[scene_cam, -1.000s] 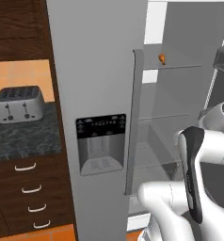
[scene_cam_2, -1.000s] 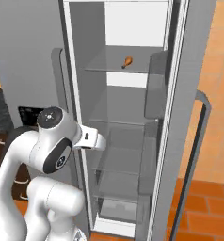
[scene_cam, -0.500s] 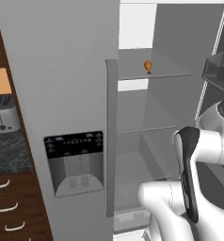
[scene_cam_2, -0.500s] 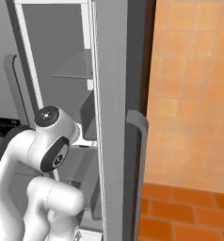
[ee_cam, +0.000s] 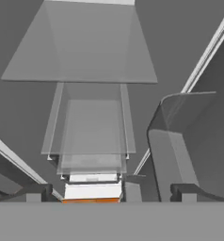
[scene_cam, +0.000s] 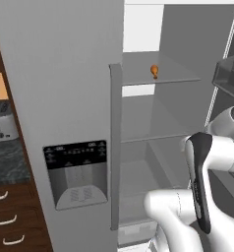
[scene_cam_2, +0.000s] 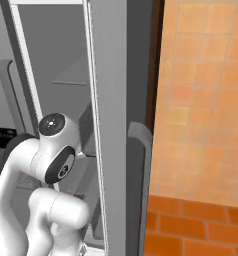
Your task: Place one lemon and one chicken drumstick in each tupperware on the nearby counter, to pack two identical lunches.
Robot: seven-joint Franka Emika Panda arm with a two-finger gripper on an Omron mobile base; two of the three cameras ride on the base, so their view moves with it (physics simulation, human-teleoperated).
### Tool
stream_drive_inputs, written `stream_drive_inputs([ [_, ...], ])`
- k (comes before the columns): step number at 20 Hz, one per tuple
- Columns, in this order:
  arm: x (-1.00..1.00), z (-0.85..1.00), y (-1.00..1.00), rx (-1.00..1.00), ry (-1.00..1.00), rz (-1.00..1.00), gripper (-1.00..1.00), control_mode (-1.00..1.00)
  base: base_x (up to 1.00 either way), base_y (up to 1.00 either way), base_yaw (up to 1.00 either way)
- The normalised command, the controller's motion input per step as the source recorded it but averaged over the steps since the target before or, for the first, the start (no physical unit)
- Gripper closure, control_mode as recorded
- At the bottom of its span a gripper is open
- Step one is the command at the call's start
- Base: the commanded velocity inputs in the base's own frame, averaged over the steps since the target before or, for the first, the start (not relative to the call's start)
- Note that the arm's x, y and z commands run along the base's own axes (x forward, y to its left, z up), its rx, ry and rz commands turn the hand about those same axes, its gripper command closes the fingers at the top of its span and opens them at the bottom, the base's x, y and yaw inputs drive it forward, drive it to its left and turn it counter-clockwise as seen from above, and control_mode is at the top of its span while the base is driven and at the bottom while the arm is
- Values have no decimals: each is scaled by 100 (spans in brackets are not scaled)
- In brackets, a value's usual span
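Progress: early; packing not begun as far as can be judged. No container or lemon is on show, so nothing can be counted as packed.

Left to right, left base view:
- Toaster (scene_cam: 2,127), left edge, cut off by the frame, on the black counter (scene_cam: 8,165).
- Drawers (scene_cam: 11,219) with silver handles, lower left.
- Fridge door (scene_cam: 65,98), closed, with dispenser panel (scene_cam: 77,172), centre left.
- Open fridge compartment, centre right: 1 chicken drumstick (scene_cam: 154,71) on the upper glass shelf (scene_cam: 158,76), small and orange, upper centre of frame. Shelves below it look bare.
- Robot arm (scene_cam: 202,187), lower right.

Gripper (ee_cam: 111,192): the 2 finger tips stand wide apart at the bottom of the hand view, nothing between them, facing bare glass shelves and a door bin (ee_cam: 189,136) on the right.

Left to do: fetch 2 lemons and 2 drumsticks, 1 of each per container.

Hidden or unclear: the second drumstick's place cannot be told; right base view is largely blocked by the open door (scene_cam_2: 111,125) and orange tiled wall (scene_cam_2: 201,100).
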Motion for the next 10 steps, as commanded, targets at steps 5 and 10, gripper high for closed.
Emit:
stream_drive_inputs([
  [5,0,0,0,0,0,0,-100,100,28,34,3],
  [10,0,0,0,0,0,0,-100,100,35,10,3],
])
